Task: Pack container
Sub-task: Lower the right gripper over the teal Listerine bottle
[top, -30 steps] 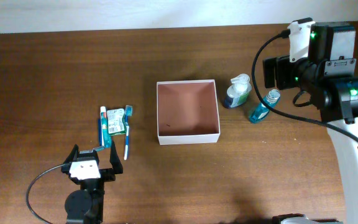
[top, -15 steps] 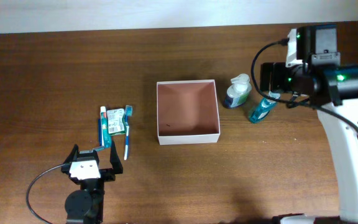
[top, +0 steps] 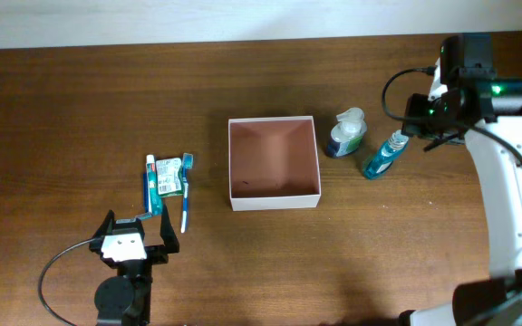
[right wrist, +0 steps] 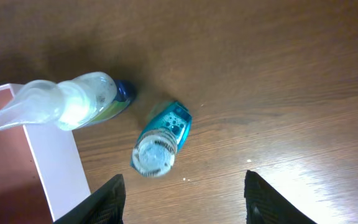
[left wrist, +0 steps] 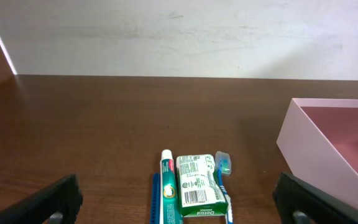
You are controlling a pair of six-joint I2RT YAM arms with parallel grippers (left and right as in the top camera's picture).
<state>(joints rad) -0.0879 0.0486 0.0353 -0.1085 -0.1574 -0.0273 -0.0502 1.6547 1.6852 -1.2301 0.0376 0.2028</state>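
The container (top: 275, 192), a white-walled square box with a reddish-brown floor, sits mid-table; its wall (right wrist: 55, 168) shows in the right wrist view. Just right of it stand a white pump bottle (top: 345, 133) (right wrist: 73, 102) and a blue bottle (top: 381, 156) (right wrist: 160, 140). My right gripper (top: 415, 122) (right wrist: 184, 186) hovers above the blue bottle, open, with nothing between its fingers. The bottle lies just ahead of the fingertips. My left gripper (top: 134, 237) (left wrist: 178, 186) rests open near the front left, just short of the toiletries.
A toothpaste tube (left wrist: 168, 190), a green soap box (left wrist: 196, 185) and blue toothbrushes (top: 186, 195) lie side by side left of the container. The right arm's cable (top: 392, 86) loops over the bottles. The table's back edge meets a white wall (left wrist: 179, 37).
The right wrist has come down and turned above the blue bottle. Both bottles, the container and the left arm stay where they were.
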